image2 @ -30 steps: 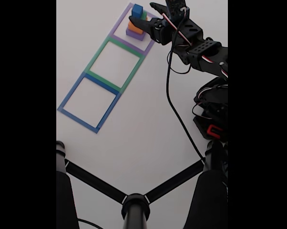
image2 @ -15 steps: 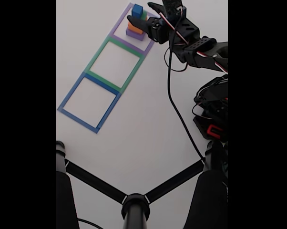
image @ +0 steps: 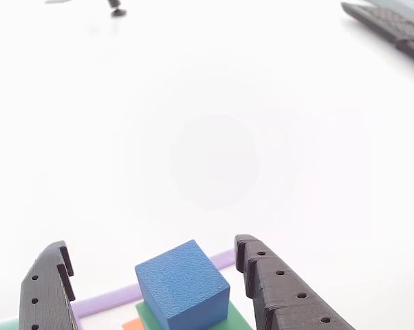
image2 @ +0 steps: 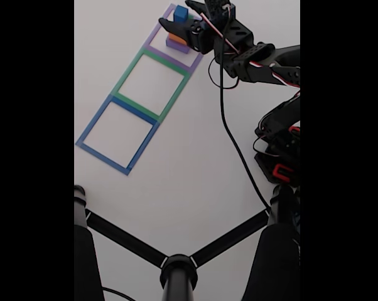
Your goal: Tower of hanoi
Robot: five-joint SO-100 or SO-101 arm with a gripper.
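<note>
Other view: the end effector [image: 155,275] stands spread wide, its two black ribbed fingers [image: 282,292] straddling the blue cube [image: 181,285] with a gap on each side, touching nothing. The cube looks matte and grainy (foam-like), sharp-edged, and sits on the green block [image: 238,317], with a sliver of the orange block [image: 131,324] below. A flat purple tape outline [image: 117,297] runs behind them on the white worktop [image: 207,137]. In the fixed view the stack, with the purple block [image2: 176,44] at the bottom, stands inside the purple square at the far end of a row of three tape squares, with the end effector [image2: 179,17] around its top.
</note>
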